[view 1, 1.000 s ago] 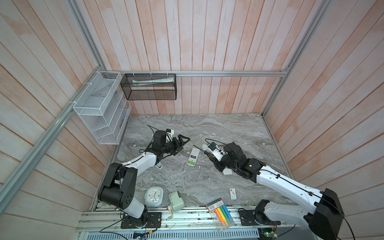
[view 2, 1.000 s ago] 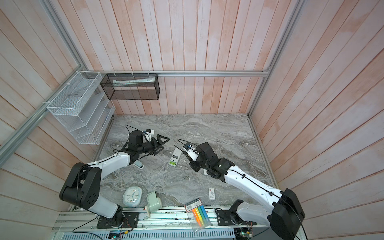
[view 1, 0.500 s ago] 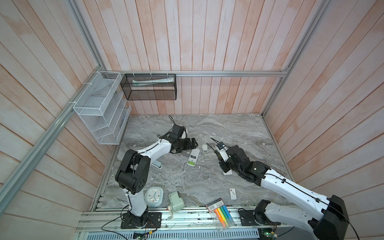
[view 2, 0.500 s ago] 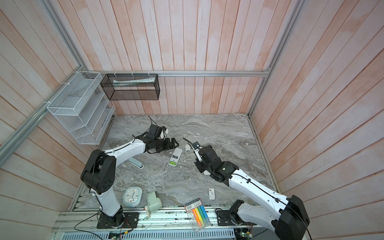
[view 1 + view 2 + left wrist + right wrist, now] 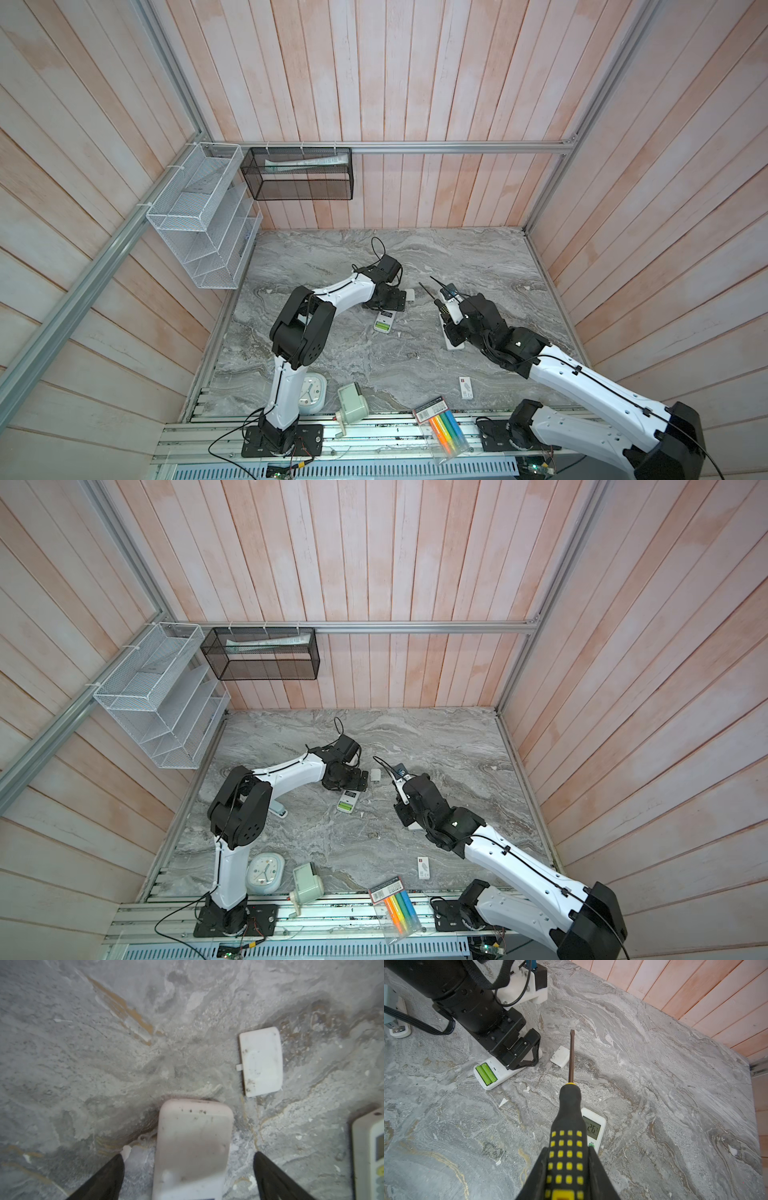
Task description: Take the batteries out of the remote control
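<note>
We see the left gripper (image 5: 189,1155) with jaws wide astride the white remote (image 5: 193,1136), clear of its flanks, the loose cover (image 5: 260,1061) just beside. The right wrist view gives us what the left wrist view hides: two lime green batteries (image 5: 486,1074) seated in that remote's open bay, and the right gripper (image 5: 566,1167) clamped on a screwdriver (image 5: 569,1105).

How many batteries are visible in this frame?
2. Both batteries are lime green, lying side by side in the open compartment of the face-down remote between the left gripper's fingers. Others may be hidden inside the face-up remote.
</note>
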Robot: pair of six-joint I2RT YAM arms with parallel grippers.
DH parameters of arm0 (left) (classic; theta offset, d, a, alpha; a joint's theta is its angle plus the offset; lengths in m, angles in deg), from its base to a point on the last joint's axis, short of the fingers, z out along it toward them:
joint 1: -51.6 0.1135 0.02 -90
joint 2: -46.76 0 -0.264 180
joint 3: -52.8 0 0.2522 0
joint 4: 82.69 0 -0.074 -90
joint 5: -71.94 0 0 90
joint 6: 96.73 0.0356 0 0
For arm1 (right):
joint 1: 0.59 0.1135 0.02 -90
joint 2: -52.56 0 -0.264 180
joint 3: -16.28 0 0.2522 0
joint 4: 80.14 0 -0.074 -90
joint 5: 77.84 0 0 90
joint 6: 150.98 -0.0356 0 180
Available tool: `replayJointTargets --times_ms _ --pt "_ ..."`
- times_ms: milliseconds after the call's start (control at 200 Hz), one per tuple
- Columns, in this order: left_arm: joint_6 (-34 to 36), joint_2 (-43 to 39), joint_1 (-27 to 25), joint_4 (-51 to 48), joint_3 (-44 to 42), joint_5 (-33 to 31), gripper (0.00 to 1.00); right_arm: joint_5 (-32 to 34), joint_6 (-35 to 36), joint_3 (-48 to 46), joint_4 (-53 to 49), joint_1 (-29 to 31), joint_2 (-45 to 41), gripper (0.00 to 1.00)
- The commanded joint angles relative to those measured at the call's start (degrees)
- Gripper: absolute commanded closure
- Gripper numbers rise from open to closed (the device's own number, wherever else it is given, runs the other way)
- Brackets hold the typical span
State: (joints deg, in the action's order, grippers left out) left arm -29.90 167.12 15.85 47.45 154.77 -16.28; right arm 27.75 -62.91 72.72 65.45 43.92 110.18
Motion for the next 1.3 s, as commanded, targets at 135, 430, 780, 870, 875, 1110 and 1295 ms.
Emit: replayJointTargets --times_ms 135,430,780,870,875,1110,1295 --pt "2.3 4.1 -1.5 -4.9 4.6 -5.3 0.10 -1.6 -0.8 -0.6 1.8 -0.2 -0.9 1.00" --pt "2.5 4.4 -1.5 -4.7 3.4 -5.2 0.25 -2.0 -0.1 0.2 1.2 -0.2 -0.1 1.00" --pt "4.2 3.8 -1.3 -3.0 0.4 -4.9 0.40 -4.8 2.3 1.5 -0.1 -0.2 1.9 1.00" --pt "5.6 3.1 -0.9 -2.9 -0.4 -4.7 0.43 -5.9 3.2 2.1 -1.1 -0.2 2.9 1.00" --pt "5.6 3.0 -0.8 -2.9 -0.5 -4.7 0.43 -5.9 3.3 2.2 -1.1 -0.1 3.0 1.00" --pt "12.7 -1.0 1.1 -2.1 -5.2 -3.4 0.44 -7.9 5.4 3.3 -5.1 0.6 3.1 1.00" --pt "17.5 -1.6 1.3 -2.8 -7.8 -2.1 0.44 -13.2 9.1 3.7 -4.8 5.8 3.3 1.00"
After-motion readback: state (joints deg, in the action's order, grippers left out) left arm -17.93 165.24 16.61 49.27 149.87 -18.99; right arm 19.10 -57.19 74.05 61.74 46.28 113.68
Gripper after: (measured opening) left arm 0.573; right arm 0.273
